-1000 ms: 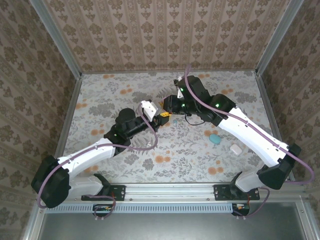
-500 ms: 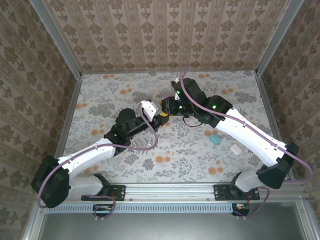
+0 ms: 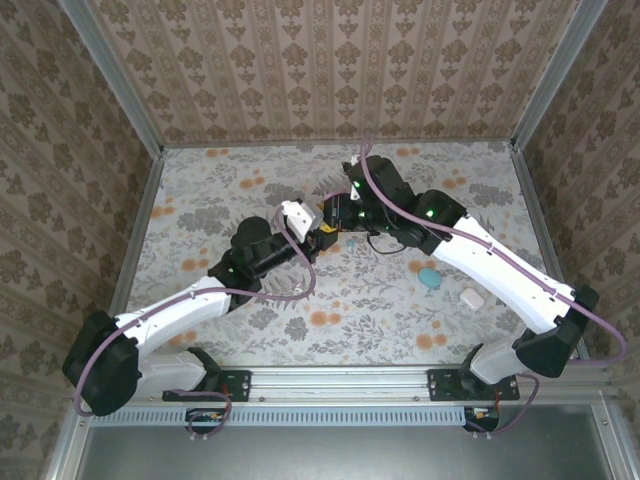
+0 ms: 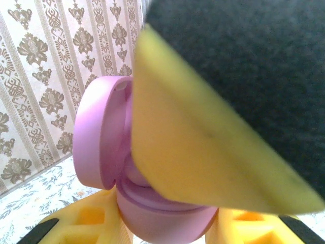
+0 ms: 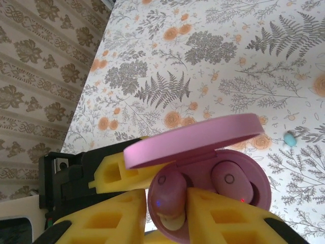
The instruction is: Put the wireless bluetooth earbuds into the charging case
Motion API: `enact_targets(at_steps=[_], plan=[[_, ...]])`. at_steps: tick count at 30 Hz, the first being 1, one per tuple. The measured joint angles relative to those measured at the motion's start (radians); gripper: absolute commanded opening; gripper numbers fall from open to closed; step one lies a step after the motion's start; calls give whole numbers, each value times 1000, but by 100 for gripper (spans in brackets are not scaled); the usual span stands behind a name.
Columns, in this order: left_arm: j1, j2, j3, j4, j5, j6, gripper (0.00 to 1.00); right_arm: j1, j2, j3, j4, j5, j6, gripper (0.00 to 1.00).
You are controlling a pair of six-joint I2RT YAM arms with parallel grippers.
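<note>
Centrally, above the middle of the flower-printed worktop (image 3: 200, 200), the two arms meet around one small thing: a pink charging case (image 5: 238, 168), smooth and matt, pebble-shaped, with its rounded lid (image 5: 193, 140) hinged open. The left fingers (image 4: 81, 226) – blocky yellow pads with moulded hollows, on black mounts – are closed on the case's lower shell and hold it up off the worktop.

Two of the wireless bluetooth earbuds sit in the case, both glossy pink. The seated earbud (image 5: 228, 183) lies in the right-hand well, a small ring marked on its face. The other pink earbud (image 5: 170, 195) is at the left-hand well, between the right fingers (image 5: 114, 218). These stand narrow, one close on each side of it; I cannot tell whether they press on it. In the left wrist view a right finger looms as a blurred yellow wedge in front of the case.

A loose light blue earbud (image 5: 290, 138) lies on the worktop beyond the case. Well apart, toward the right and nearer, lie a teal case (image 3: 429, 277) and a white case (image 3: 471, 297), close to each other under the right arm.

Patterned wallpaper walls (image 3: 300, 70) bound the worktop on the far, left and right sides, and a metal rail (image 3: 340, 378) edges the near side – open printed surface lies to the left and far of the meeting point.
</note>
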Motion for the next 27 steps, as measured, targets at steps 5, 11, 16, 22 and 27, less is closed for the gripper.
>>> enact_targets(at_steps=[5, 11, 16, 22, 27], plan=[[0, 0, 0, 13, -11, -5, 31, 1, 0, 16, -31, 15, -8, 29], [0, 0, 0, 14, -11, -8, 31, 1, 0, 19, -40, 14, -23, 28], [0, 0, 0, 14, -11, -11, 31, 1, 0, 19, -36, -2, -34, 26], [0, 0, 0, 18, -11, -14, 30, 1, 0, 19, -19, -35, -38, 27], [0, 0, 0, 30, -11, -14, 30, 3, -12, 16, -14, -42, -37, 28]])
